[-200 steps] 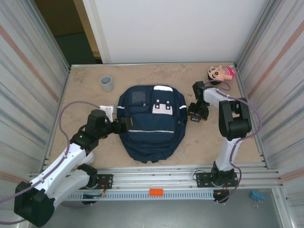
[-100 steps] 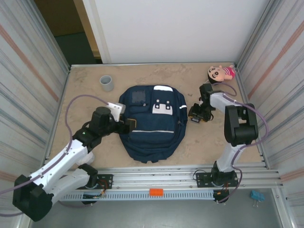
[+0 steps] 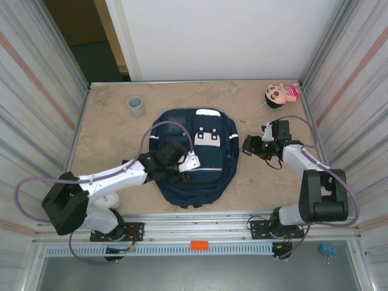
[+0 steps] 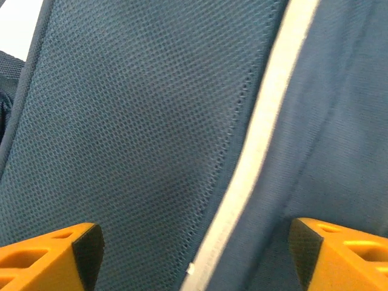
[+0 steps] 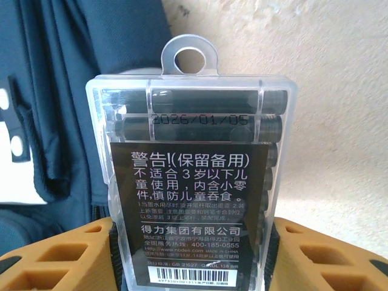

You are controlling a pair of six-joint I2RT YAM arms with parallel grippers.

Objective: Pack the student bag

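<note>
The student bag [image 3: 194, 154] is laid flat in the middle of the table [image 3: 103, 130], with its front side up. The left gripper [image 3: 183, 165] is held over the front of the bag. In the left wrist view its orange fingers [image 4: 45, 257] are seen wide apart, with nothing taken between them, above blue mesh [image 4: 139, 133] and a pale stripe [image 4: 260, 133]. The right gripper [image 3: 251, 145] is placed just beside the right edge of the bag and is closed on a clear plastic box [image 5: 191, 139] of dark cartridges, whose hang hole is turned away from the fingers. A grey cup [image 3: 136, 105] and a doll head [image 3: 280, 94] are seen near the far edge.
</note>
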